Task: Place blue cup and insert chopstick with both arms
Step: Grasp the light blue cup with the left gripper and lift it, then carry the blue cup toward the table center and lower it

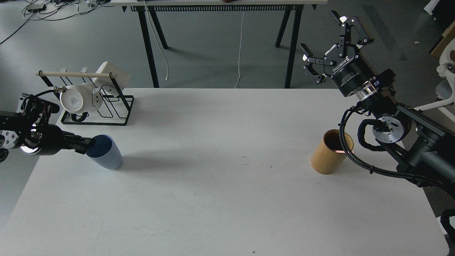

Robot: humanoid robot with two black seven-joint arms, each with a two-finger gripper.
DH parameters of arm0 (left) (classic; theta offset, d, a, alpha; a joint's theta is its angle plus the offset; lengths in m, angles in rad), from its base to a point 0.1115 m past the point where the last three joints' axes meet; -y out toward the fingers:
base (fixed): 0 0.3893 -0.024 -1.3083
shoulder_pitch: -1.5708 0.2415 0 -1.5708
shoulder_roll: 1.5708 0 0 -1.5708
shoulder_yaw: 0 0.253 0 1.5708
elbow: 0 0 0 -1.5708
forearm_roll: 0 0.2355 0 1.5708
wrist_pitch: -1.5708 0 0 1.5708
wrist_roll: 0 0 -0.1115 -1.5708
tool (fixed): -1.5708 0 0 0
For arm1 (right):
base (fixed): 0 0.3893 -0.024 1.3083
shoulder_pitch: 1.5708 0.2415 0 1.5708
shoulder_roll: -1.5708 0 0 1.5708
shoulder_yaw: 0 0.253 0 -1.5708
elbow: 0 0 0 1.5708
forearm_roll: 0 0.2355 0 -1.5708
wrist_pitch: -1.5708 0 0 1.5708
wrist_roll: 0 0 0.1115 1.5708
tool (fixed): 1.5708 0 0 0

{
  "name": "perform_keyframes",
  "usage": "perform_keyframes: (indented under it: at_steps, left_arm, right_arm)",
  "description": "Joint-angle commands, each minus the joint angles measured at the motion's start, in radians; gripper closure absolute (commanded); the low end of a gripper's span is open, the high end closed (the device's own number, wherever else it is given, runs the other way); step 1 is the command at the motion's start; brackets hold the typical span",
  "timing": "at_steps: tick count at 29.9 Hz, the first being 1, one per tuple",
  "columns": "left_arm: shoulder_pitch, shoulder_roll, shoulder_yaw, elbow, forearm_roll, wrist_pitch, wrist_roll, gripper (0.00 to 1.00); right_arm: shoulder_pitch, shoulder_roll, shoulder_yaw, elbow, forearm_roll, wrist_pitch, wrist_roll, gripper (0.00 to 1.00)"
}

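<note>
Head view: white table (227, 199) seen from above.
Left gripper (85, 145): at the left edge, fingers clamped on the rim of the blue cup (106, 153).
Blue cup: tilted toward the left, base on the table, just near of the black wire rack (106, 106).
Rack: holds a white mug (76, 100) under a wooden rod (76, 74).
Right gripper (332, 46): raised past the far right edge, fingers spread wide, holding nothing.
Bamboo cylinder (328, 153): upright at right, a pink sliver showing at its rim.

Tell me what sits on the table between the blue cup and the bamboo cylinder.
Nothing. In the head view, the white table is bare between the blue cup and the bamboo cylinder.
</note>
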Motion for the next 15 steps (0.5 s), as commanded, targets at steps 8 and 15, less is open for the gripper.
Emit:
perform_keyframes:
  at_steps: [8,15]
  left_arm:
    - [-0.009,0.09,-0.143,-0.263,-0.03,-0.037,0.0,0.98]
    - [-0.041,-0.053,-0.243,-0.342,-0.137,-0.094,0.0,0.98]
  right_arm:
    - [0.0,0.004,0.017,-0.001,0.002,0.0,0.0,0.01]
    - [0.0,-0.01,0.141,-0.003,0.006,0.0,0.0,0.01]
